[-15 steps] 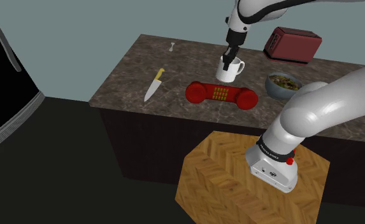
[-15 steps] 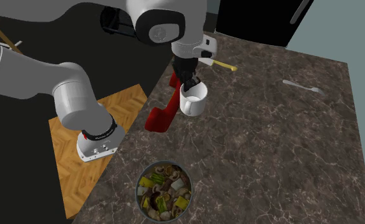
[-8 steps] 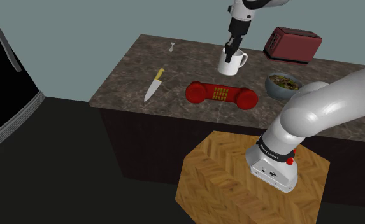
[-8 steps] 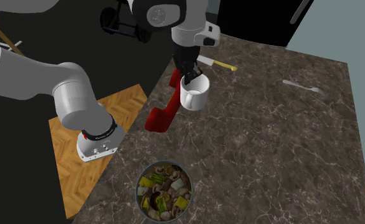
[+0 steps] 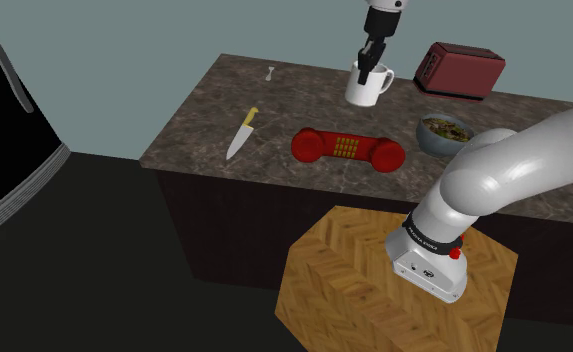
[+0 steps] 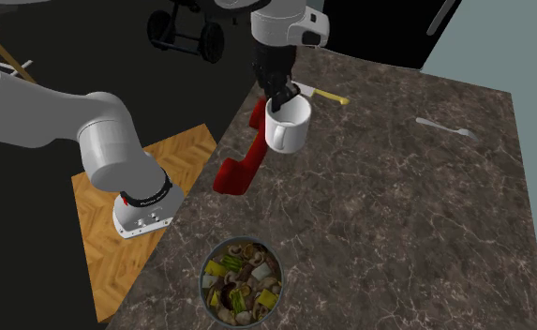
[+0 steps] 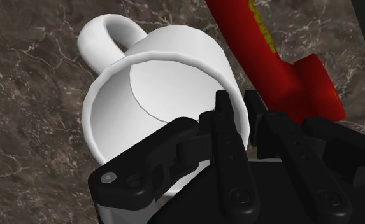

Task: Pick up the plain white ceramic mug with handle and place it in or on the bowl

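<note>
Gripper (image 7: 238, 108) pinches the rim of the white mug (image 6: 289, 125) opposite its handle. The mug hangs above the countertop (image 6: 397, 206), food-filled bowl (image 6: 204, 277) at its 6 o'clock. Probably stiff, slick and chip-prone: a firm rim pinch suits.

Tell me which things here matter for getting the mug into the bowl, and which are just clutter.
Part of the job: white mug, clasped at its rim by the gripper; bowl of food.

Just lying about: red telephone handset, yellow-handled knife, red toaster, spoon.
</note>
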Robot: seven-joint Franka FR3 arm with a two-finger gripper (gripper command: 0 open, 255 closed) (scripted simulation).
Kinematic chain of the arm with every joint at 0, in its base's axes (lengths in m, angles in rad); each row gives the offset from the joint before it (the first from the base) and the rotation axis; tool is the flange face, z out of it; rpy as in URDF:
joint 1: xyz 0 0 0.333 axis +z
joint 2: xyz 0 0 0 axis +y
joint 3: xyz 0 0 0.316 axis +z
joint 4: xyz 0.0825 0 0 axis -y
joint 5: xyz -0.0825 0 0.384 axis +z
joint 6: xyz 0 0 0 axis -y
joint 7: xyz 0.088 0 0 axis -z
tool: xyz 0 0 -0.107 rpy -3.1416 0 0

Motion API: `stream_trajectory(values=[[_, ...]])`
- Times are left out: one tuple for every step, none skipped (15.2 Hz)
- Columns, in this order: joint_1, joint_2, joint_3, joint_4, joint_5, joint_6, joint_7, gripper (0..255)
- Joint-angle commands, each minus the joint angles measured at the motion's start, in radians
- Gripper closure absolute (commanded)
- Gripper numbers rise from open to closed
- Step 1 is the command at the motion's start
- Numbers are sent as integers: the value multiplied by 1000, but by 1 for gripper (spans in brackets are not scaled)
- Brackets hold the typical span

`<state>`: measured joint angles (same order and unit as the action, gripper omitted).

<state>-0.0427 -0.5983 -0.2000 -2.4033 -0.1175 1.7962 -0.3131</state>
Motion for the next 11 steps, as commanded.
stream_trajectory(values=[[1,-4,3,24,2,-28,0,255],[1,-4,3,29,2,-33,0,255],[-10,-27,-10,18,-10,-44,-18,255],[-21,-50,-24,8,-22,-55,-37,255],[-33,-72,-38,-1,-35,-67,-56,255],[-44,-94,-52,-9,-48,-79,-75,255],[-56,-114,-67,-16,-61,-90,-95,255],[-67,-133,-82,-21,-75,-102,-115,255],[-79,-151,-97,-25,-89,-114,-135,255],[-91,-169,-113,-28,-104,-126,-156,255],[-103,-185,-129,-30,-118,-137,-177,255]])
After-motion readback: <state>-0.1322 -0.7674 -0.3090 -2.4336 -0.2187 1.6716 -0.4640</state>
